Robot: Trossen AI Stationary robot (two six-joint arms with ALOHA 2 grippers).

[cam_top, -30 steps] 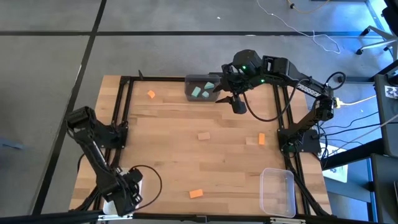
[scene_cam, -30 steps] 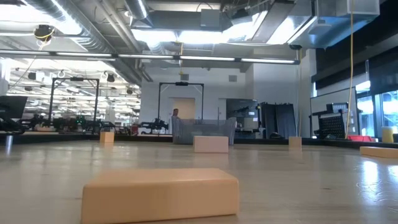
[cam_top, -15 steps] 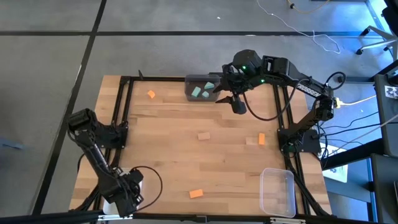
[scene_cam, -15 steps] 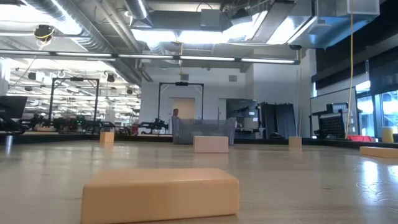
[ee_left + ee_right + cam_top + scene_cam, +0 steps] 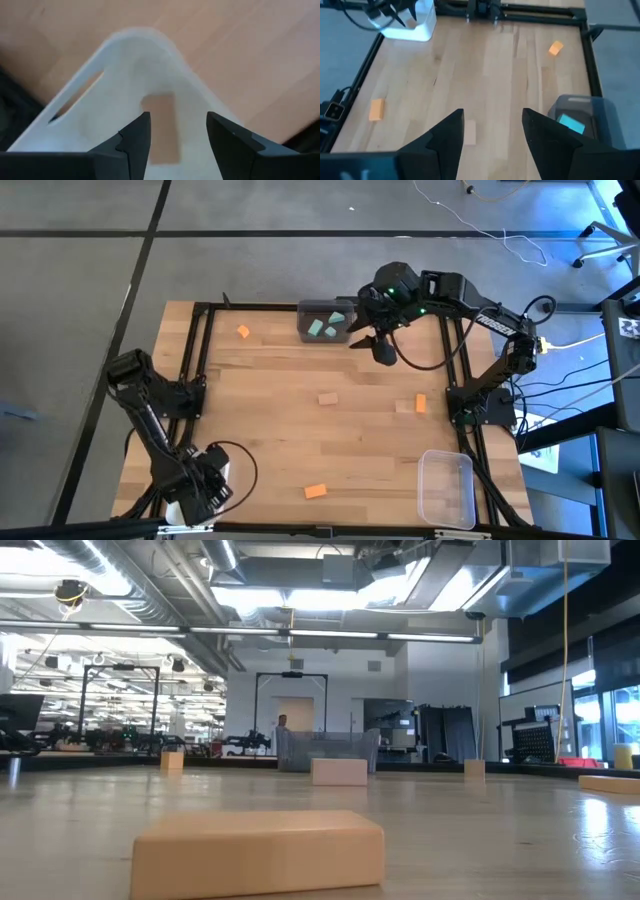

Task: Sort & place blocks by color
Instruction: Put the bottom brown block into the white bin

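My left gripper point(image 5: 176, 137) is open over the white bin point(image 5: 125, 75) at the table's near-left corner point(image 5: 203, 486). A tan block point(image 5: 161, 127) shows inside that bin, below the gap between the fingers. My right gripper point(image 5: 492, 135) is open and hangs above the table by the right end of the dark grey bin point(image 5: 322, 322), which holds teal blocks point(image 5: 318, 327). On the table lie orange blocks point(image 5: 243, 332) point(image 5: 421, 403) point(image 5: 315, 491) and tan blocks point(image 5: 328, 398) point(image 5: 404, 407). The low view shows an orange block point(image 5: 258, 850) close up.
A clear bin point(image 5: 446, 488) stands at the near-right corner. A black frame rail point(image 5: 200, 360) runs round the tabletop. Open wood lies across the table's middle between the scattered blocks. Cables hang off the right side point(image 5: 570, 390).
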